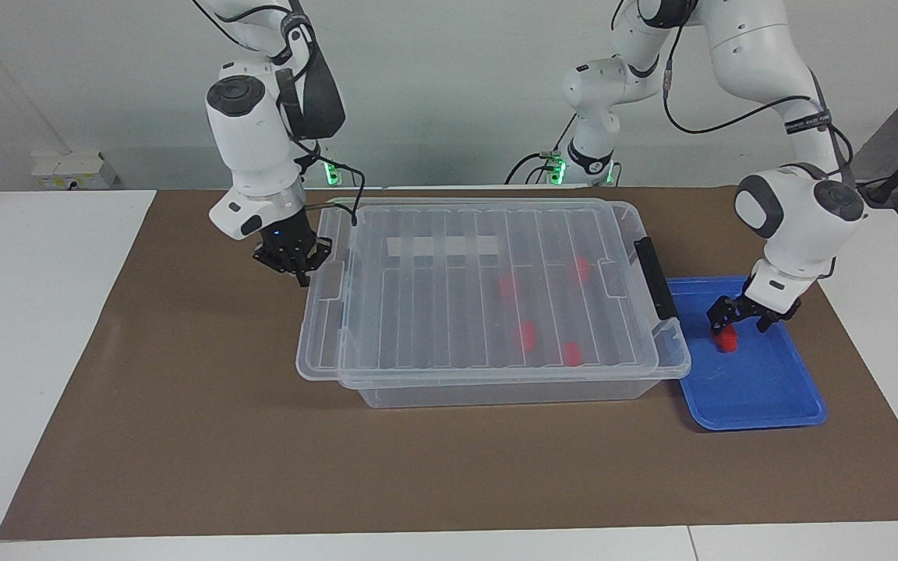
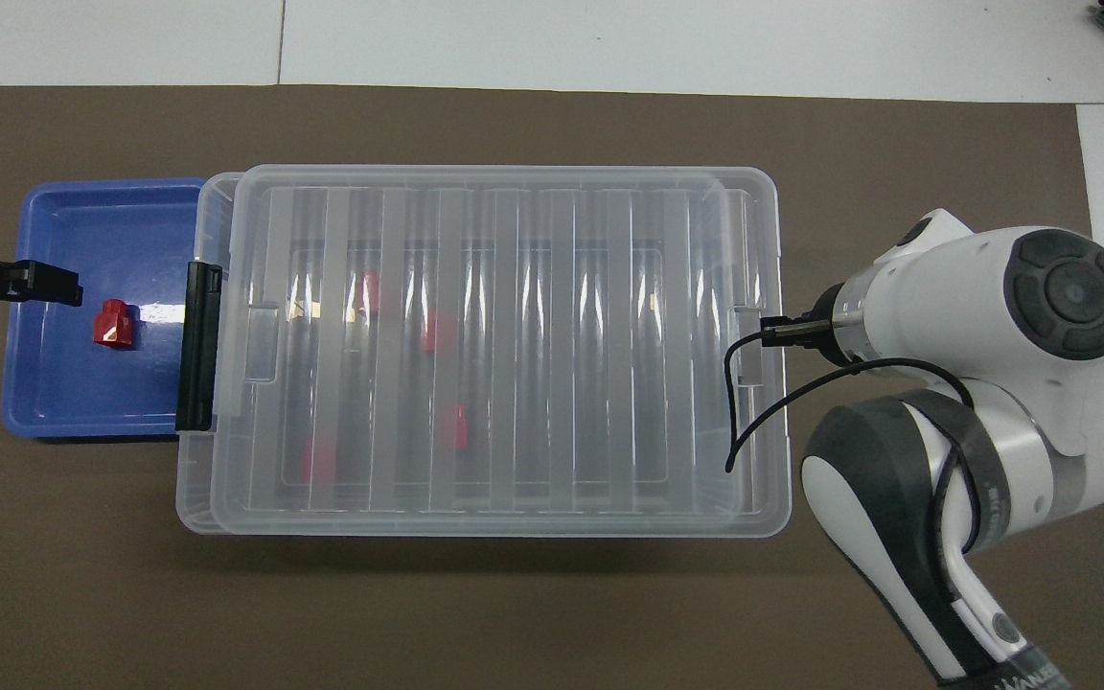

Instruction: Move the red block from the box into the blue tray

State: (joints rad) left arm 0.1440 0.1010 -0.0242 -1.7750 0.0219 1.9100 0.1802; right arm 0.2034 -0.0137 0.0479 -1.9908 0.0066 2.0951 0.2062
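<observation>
A red block (image 1: 726, 340) lies in the blue tray (image 1: 761, 389) at the left arm's end of the table. It also shows in the overhead view (image 2: 114, 323) on the tray (image 2: 82, 220). My left gripper (image 1: 741, 322) hangs just over the block, open, not holding it. The clear box (image 1: 496, 391) stands beside the tray with its ribbed lid (image 1: 449, 234) lying on it, slightly shifted. Several more red blocks (image 1: 527, 335) show through the lid (image 2: 514, 192). My right gripper (image 1: 293, 261) is at the lid's edge at the right arm's end.
A black latch (image 1: 655, 276) sits on the box's end next to the tray, and a white light reflection (image 1: 441, 246) on the lid. A brown mat (image 1: 184, 436) covers the table under everything. A black cable (image 2: 753, 383) from the right wrist hangs over the lid.
</observation>
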